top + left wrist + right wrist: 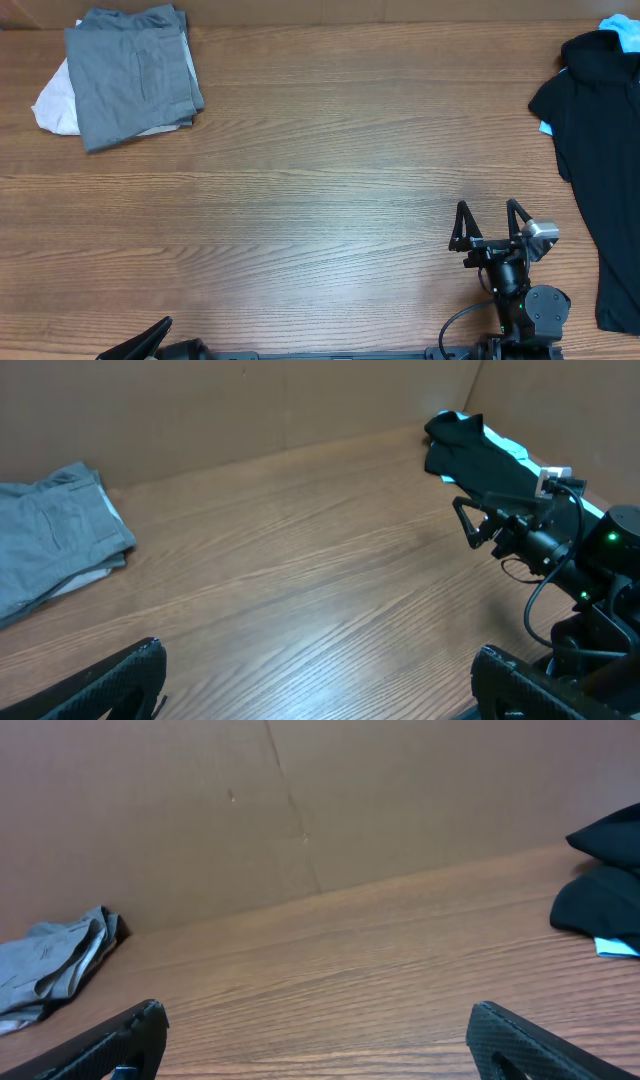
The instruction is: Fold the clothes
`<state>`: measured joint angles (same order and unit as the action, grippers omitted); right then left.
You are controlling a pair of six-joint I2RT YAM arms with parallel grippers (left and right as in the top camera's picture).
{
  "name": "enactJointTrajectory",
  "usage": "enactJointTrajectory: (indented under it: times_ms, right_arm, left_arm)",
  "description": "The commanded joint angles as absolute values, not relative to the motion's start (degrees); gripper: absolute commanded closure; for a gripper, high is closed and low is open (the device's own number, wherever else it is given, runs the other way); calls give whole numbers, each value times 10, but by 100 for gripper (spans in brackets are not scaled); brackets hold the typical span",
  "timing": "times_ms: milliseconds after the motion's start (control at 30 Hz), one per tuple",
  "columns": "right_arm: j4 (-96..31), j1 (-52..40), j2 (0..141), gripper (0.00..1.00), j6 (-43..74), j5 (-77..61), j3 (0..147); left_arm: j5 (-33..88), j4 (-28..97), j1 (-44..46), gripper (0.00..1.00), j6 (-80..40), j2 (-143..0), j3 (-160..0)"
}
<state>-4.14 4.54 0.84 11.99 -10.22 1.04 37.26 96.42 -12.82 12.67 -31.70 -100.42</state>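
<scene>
The grey shorts lie folded in a rough square at the far left of the table, pale lining showing at the left edge. They also show in the left wrist view and the right wrist view. My right gripper is open and empty near the front right of the table; it shows in its own wrist view and in the left wrist view. My left gripper is open and empty at the front left edge, far from the shorts.
A black shirt lies at the right edge of the table, with a bit of light blue cloth behind it. A brown cardboard wall runs along the back.
</scene>
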Motion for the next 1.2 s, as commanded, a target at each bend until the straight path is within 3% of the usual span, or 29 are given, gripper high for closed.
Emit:
enactJointTrajectory:
  times_ms: [0, 433, 567, 667, 800, 1167]
  right_arm:
    - [-38, 50, 2, 0, 119, -100, 4]
    - [-38, 50, 2, 0, 119, -100, 4]
    - [-38, 50, 2, 0, 119, -100, 4]
    - [-38, 50, 2, 0, 119, -100, 4]
    - [-38, 50, 2, 0, 119, -100, 4]
    - [-38, 50, 2, 0, 119, -100, 4]
  left_arm:
    - [372, 962, -126, 0, 142, -310, -1002]
    - [346, 963, -126, 0, 147, -310, -1001]
    - [400, 936, -113, 0, 99, -310, -982]
    - [361, 891, -86, 0, 73, -299, -949]
    - [295, 774, -62, 0, -1, -252, -855]
    - [282, 331, -29, 0, -18, -90, -421]
